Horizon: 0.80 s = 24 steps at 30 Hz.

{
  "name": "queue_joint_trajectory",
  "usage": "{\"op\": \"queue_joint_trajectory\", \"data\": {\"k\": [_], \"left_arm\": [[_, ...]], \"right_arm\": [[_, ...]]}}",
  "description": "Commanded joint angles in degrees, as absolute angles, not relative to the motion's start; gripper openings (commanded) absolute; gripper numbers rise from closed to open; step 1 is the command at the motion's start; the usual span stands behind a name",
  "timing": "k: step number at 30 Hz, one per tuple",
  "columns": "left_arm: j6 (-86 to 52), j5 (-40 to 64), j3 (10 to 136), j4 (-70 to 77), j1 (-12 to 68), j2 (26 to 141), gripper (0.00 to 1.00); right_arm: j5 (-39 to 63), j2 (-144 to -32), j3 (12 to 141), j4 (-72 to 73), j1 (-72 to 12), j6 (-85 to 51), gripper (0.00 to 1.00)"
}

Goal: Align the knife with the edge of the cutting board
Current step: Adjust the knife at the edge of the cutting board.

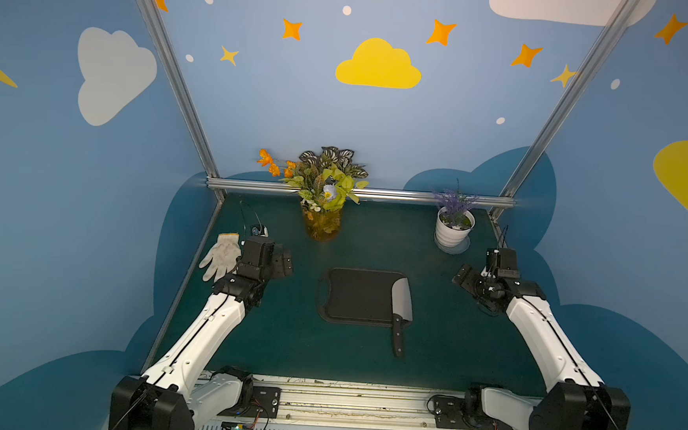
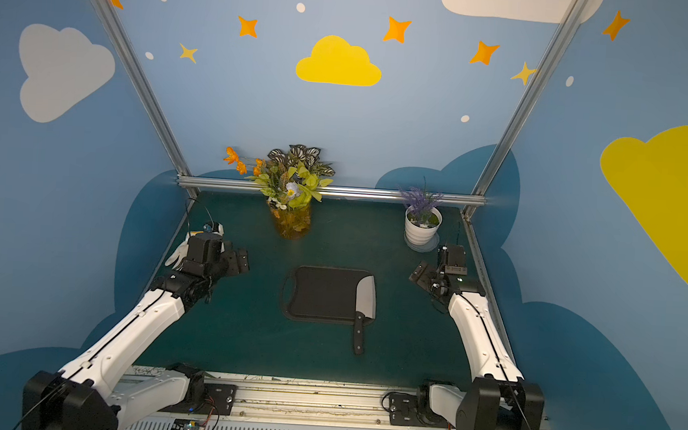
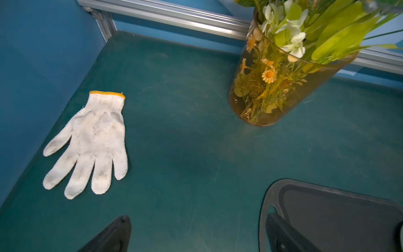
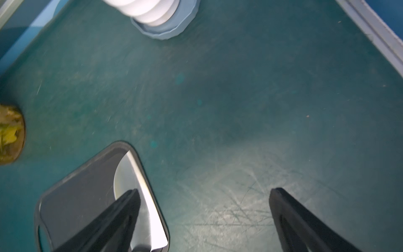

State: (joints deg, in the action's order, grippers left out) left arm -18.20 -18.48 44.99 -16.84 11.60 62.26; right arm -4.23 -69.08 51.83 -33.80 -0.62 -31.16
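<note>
Knife (image 1: pixel 401 305) lies along the cutting board's (image 1: pixel 353 296) short end nearer the right gripper (image 4: pixel 204 191), handle overhanging toward the base rail (image 1: pixel 331 403). Right and left gripper (image 3: pixel 196 219) hover flanking the board, jaws spread, empty.

My left arm (image 1: pixel 204 326) and right arm (image 1: pixel 543 339) stretch forward at either side, left gripper (image 1: pixel 283 264) and right gripper (image 1: pixel 463 277) turned inward, jaws wide apart, holding nothing

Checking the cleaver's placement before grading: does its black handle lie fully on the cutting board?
No: the handle of the cleaver juts past the near edge of the cutting board onto the green table.
</note>
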Motion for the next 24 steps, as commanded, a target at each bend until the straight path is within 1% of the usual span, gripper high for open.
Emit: {"op": "queue_joint_trajectory", "data": {"k": [1, 6, 12, 18, 24], "left_arm": [[-15.28, -20.72, 42.52, -9.22, 11.11, 62.42, 1.0], [-13.69, -22.59, 41.6, -5.53, 10.92, 64.51, 1.0], [-13.8, -22.23, 42.64, -2.25, 10.81, 67.55, 1.0], [-16.52, -19.46, 46.5, -3.43, 10.82, 71.18, 1.0], [-21.03, -14.6, 52.21, -11.74, 10.88, 73.89, 1.0]], "right_arm": [[-4.27, -69.39, 52.12, -31.16, 1.12, -30.01, 0.98], [3.04, -69.91, 52.33, -32.49, 1.28, -27.62, 0.98], [3.65, -67.78, 49.98, -35.24, -3.27, -28.55, 0.98], [2.33, -64.54, 46.13, -36.29, -12.41, -31.63, 0.98], [1.27, -62.43, 42.33, -36.93, -22.27, -37.59, 0.98]]}}
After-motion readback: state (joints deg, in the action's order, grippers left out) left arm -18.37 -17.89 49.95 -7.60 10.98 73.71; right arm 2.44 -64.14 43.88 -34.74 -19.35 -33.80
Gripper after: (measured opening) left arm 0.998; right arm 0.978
